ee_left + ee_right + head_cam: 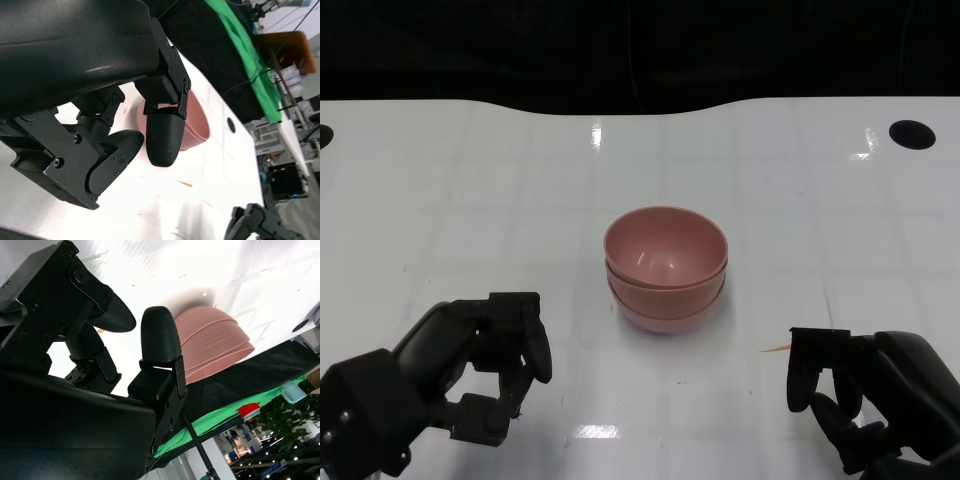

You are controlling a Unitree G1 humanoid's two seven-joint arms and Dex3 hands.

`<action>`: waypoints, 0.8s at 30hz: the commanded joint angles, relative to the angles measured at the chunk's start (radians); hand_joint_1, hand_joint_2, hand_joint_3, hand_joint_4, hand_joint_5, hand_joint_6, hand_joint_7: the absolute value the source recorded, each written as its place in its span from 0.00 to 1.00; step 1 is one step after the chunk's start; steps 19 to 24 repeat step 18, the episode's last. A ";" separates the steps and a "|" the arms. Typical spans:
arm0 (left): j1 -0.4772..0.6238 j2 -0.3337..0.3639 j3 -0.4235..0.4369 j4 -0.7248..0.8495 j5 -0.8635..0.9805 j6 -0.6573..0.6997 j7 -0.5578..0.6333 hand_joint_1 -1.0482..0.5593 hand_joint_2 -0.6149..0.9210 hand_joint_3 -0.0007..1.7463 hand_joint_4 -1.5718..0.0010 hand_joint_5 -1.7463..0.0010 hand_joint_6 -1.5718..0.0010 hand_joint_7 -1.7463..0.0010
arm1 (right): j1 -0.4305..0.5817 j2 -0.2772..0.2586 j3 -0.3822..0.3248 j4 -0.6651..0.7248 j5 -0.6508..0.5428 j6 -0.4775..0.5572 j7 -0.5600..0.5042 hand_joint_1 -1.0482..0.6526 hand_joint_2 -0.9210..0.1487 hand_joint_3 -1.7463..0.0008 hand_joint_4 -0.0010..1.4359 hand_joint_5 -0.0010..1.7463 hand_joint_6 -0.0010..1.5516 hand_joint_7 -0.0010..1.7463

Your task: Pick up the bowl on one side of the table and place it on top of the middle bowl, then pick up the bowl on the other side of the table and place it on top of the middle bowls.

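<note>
A: Where do the bowls stand?

B: The stack of glossy pink bowls (666, 266) sits mid-tabletop (470, 200), nested, between both hands and apart from them.

A: And the hands?

B: The left hand (470, 375) and right hand (865, 395) hold nothing, fingers (535, 350) loosely curled but apart.

A: Risk?

B: A careless sweep inward could knock the stack askew.

Left hand (485, 375) low at near left, fingers loosely curled and apart, holding nothing, right hand (855, 400) at near right, likewise empty
</note>
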 commanded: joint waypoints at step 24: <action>-0.016 -0.025 0.044 0.071 -0.023 0.038 -0.063 0.58 0.72 0.67 0.49 0.00 0.55 0.05 | -0.011 -0.007 -0.007 0.036 -0.003 -0.021 -0.051 0.57 0.68 0.12 0.65 1.00 0.51 0.93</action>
